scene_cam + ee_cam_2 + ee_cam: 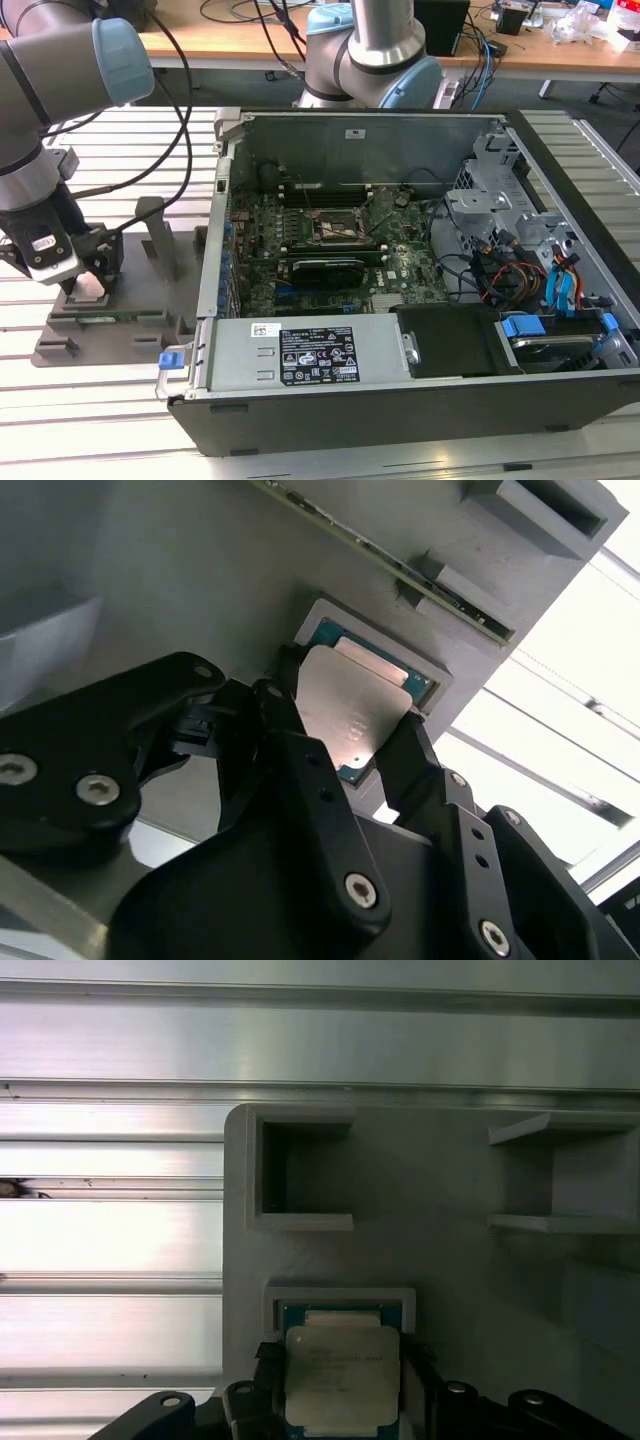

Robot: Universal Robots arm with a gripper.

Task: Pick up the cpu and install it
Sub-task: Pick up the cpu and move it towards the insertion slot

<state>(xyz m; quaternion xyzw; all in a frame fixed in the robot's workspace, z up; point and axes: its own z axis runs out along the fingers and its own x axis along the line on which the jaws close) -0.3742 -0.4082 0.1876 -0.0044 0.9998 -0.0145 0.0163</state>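
Two fingers [300, 755] of the gripper [345, 715] are closing around the cpu [362, 695], hiding its edges.

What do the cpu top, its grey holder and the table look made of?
cpu: metal lid, dull silver sheen, over a green board rim. holder: matte grey plastic, probably; no glare. table: likely aluminium, bright reflective ribbed slats.

In the exterior view, a silver ribbed aluminium table [100, 400] lies at seven o'clock. At twelve o'clock stands a light wooden desk [200, 45] carrying a black rectangular box [441, 25].
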